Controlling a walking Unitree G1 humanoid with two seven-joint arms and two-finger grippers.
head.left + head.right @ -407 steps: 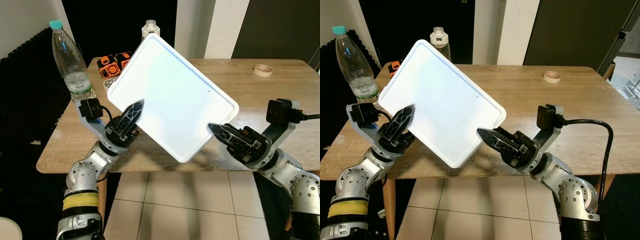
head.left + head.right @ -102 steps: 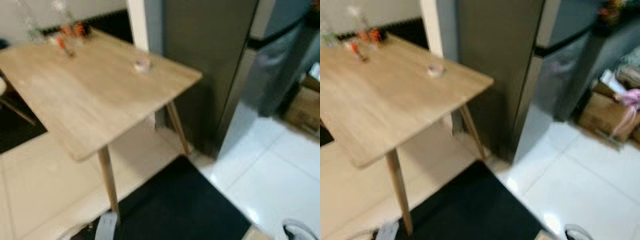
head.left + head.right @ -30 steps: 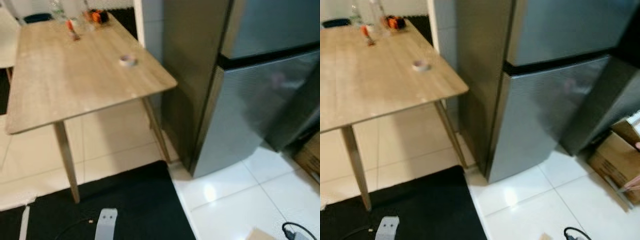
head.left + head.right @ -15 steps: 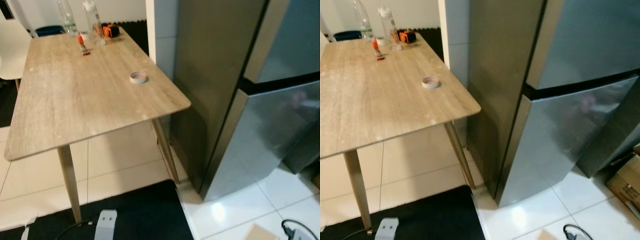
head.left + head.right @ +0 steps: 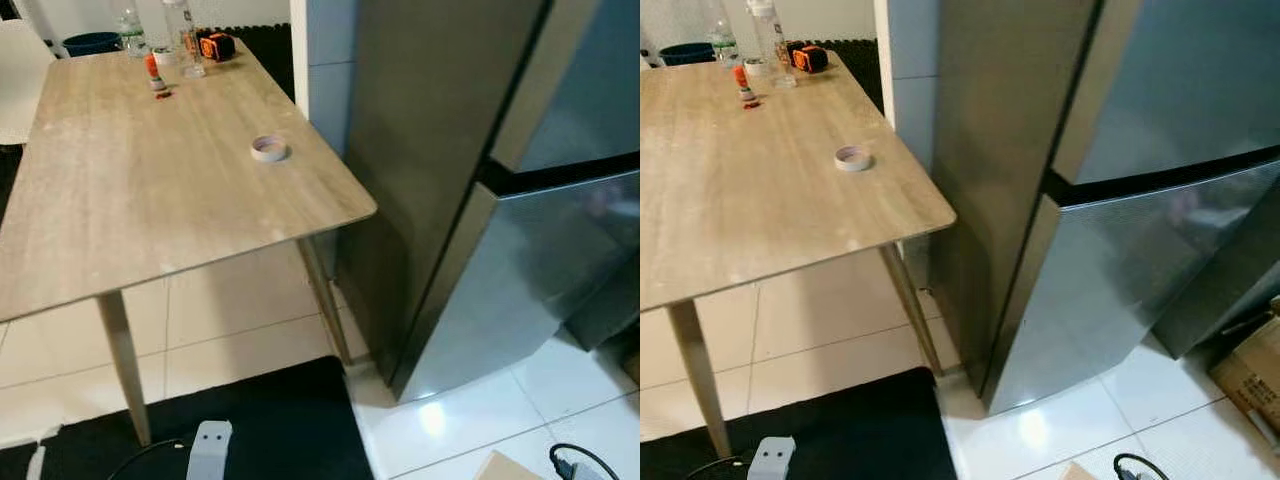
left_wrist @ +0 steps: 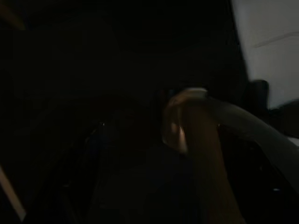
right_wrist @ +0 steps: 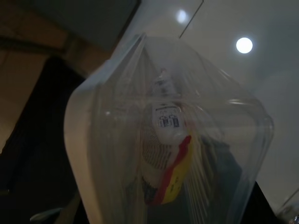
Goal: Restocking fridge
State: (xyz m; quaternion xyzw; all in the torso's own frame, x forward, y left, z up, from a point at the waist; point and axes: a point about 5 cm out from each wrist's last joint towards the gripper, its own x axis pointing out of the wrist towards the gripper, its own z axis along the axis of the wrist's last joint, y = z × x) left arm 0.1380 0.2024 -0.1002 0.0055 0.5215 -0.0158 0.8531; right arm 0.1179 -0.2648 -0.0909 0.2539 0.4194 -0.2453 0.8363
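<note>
Closed fridge ahead, surface on our left.
We face shut fridge [image 5: 520, 230] doors; the surface [image 5: 150, 190] corner crowds its side, white floor [image 5: 1070, 420] open before it.

fridge [image 5: 1110, 150]: my view shows it grey, brushed steel
table [image 5: 150, 190]: pale wood grain
mat [image 5: 270, 430]: black
floor [image 5: 470, 420]: glossy white tile

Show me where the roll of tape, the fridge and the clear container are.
roll of tape [image 5: 268, 148]: left eye view, on its top ring.
fridge [image 5: 1110, 270]: right eye view, on the lower door's front.
clear container [image 7: 117, 140]: right wrist view, on its see-through wall.
</note>
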